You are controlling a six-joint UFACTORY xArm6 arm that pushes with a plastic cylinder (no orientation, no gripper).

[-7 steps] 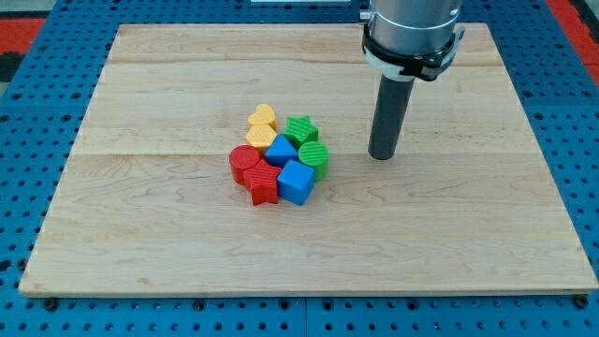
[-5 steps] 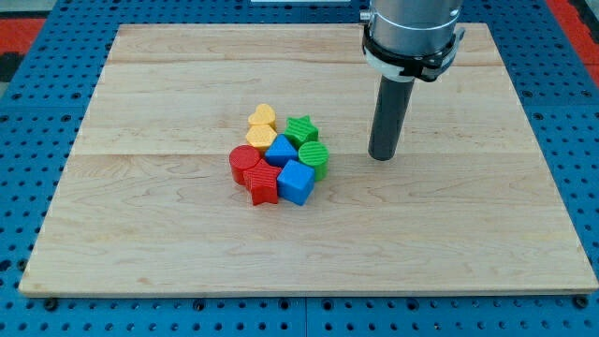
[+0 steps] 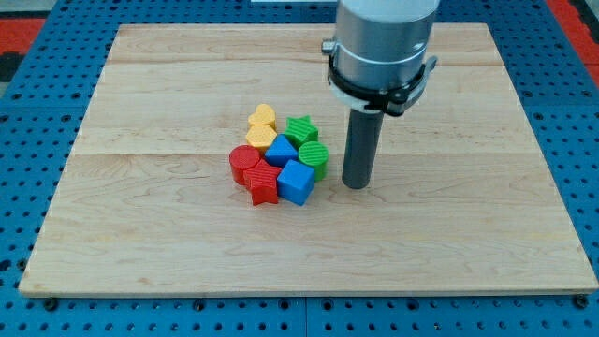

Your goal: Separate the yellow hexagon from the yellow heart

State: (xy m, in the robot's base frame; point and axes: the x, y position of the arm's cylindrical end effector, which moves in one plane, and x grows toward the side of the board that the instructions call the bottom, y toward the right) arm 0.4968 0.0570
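The yellow heart (image 3: 263, 116) sits at the top of a tight cluster of blocks near the board's middle. The yellow hexagon (image 3: 261, 136) lies just below it, touching it. My tip (image 3: 355, 184) rests on the board to the right of the cluster, close to the green round block (image 3: 314, 159) but apart from it. It is well right of both yellow blocks, with other blocks in between.
The cluster also holds a green star (image 3: 301, 128), a blue block (image 3: 281, 150), a blue cube (image 3: 296, 182), a red round block (image 3: 244, 165) and a red star (image 3: 264, 185). The wooden board (image 3: 140, 225) lies on a blue pegboard.
My tip has moved left and toward the view's bottom, coming closer to the right side of the cluster. No block has moved.
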